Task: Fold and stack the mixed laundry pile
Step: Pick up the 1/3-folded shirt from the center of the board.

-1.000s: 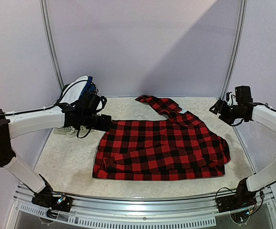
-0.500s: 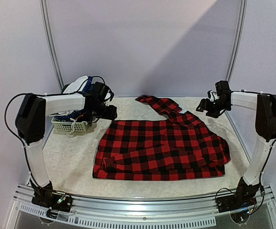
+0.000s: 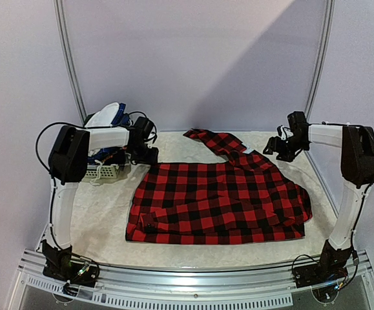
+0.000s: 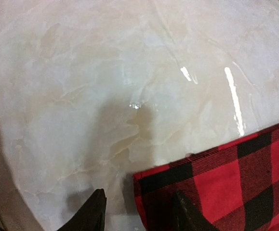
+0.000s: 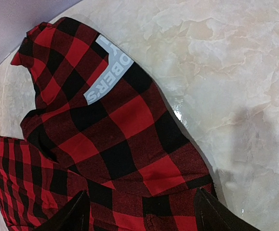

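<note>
Shows a red-and-black plaid flannel shirt (image 3: pixel 219 203) laid out nearly flat on the pale marbled tabletop (image 3: pixel 96 219). Has one sleeve angled off from its far edge, with white block lettering on that part in the right wrist view.

Places the left gripper (image 4: pixel 139 214) at the shirt's far-left corner, black fingers apart and straddling that corner, not pinching it as far as can be told. Places the right gripper (image 5: pixel 140 211) over the shirt's far-right part, beside the sleeve, fingers spread wide above plaid cloth and gripping nothing.

Sets a small white lattice plastic basket (image 3: pixel 103 172) just left of the shirt's far-left corner, partly hidden behind the left arm. Holds more laundry in a heap: a white garment (image 3: pixel 104 115) on top and a scrap of blue cloth (image 3: pixel 121 113) beside it.

Reads as an early stage. Finds no fold made in the shirt and no stack anywhere around it. Judges the step in hand to be taking the shirt's two far corners for a first fold toward its near hem. Leaves, after that, the remaining folds on this shirt, then the garments in the basket to fold and stack.
</note>
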